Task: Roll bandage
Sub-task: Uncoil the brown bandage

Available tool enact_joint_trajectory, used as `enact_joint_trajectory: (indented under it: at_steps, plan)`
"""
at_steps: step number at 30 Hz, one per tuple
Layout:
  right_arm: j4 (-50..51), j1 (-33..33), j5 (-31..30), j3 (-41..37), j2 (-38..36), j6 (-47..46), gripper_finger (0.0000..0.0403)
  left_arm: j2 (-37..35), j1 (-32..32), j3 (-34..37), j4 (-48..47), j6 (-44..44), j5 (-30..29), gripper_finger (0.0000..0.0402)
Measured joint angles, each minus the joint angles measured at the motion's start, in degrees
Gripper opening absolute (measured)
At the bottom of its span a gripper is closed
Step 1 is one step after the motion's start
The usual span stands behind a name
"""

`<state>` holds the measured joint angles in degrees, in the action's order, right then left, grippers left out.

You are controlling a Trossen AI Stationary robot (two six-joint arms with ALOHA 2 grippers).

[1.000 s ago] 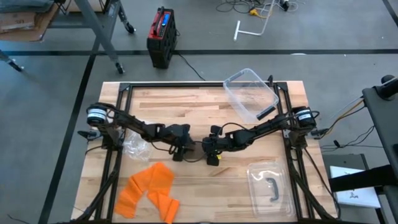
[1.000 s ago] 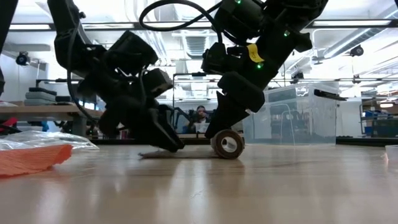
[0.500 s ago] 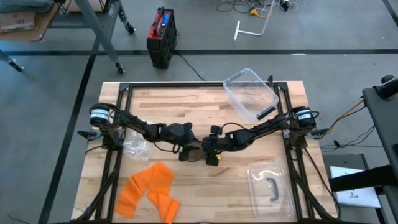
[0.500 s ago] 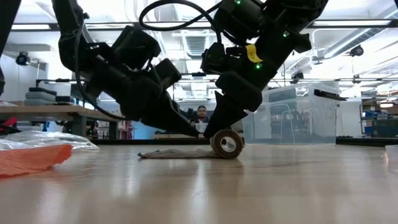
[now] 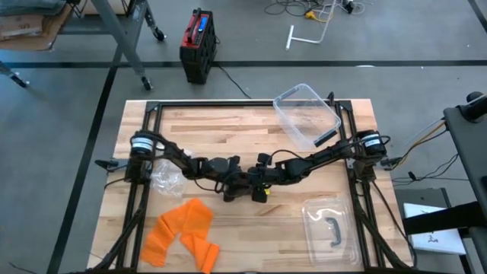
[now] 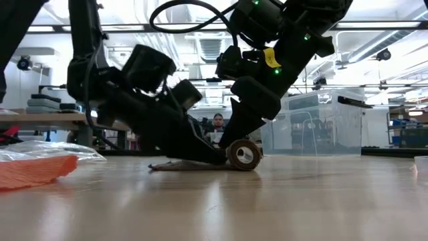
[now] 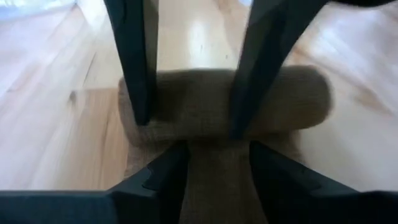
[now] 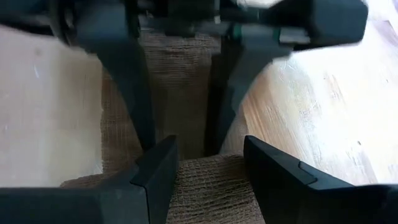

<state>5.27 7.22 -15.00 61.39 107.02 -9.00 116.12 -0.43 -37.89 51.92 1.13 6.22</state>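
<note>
Surface: light wood butcher-block table (image 5: 228,125), planks running left-right, black metal frame (image 5: 251,101) round its edges.
Centre: tan woven bandage (image 6: 200,165), part rolled; roll end (image 6: 245,154) sits on wood, loose flat tail trails from it.
Near left: crumpled orange cloth pieces (image 5: 183,232), flat on wood.
Left, by cloth: clear crinkled plastic bag (image 5: 166,177).
Far right: clear plastic tub (image 5: 307,114), tilted, partly over the frame.
Near right: clear plastic lid w/ dark handle (image 5: 330,229), lying flat.

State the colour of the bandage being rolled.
The bandage is tan-brown with a woven texture; the right wrist view shows it best.
</note>
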Motion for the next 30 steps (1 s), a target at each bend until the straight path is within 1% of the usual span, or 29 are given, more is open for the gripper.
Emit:
enact_joint_trajectory:
  at_steps: [4, 8, 13, 17, 22, 26, 30]
  plan:
    - [0.22, -0.02, 0.00, 0.00, 0.00, -0.01, 0.0183, 2.95, 0.02, -2.96, 0.70, -0.83, -0.67, 0.0164]
    - [0.26, -0.02, 0.00, 0.00, 0.00, -0.19, 0.0183, 3.86, 0.03, -4.10, -0.29, -1.03, -0.54, 0.0159]
    - [2.24, 0.13, 0.00, 0.00, -0.08, 0.02, 0.0183, 3.62, 0.04, -1.55, -1.43, 0.21, 0.24, 0.0155]
    - [5.72, 0.18, 0.04, -0.08, -0.60, -0.15, 0.0183, 3.32, 0.11, 1.29, 0.55, 1.15, 0.37, 0.0157]
    - [10.48, 0.88, 0.20, -0.61, -1.86, -0.59, 0.0183, 2.77, 0.13, 3.14, 1.53, 1.40, 0.42, 0.0161]
    - [14.47, 1.51, 0.89, -1.87, -4.78, -1.17, 0.0183, 2.60, 0.13, 4.07, 2.62, 1.40, 0.42, 0.0161]
    - [15.74, 1.79, 1.57, -5.17, -8.72, -2.59, 0.0183, 2.60, 0.15, 4.46, 2.91, 1.38, 0.42, 0.0154]
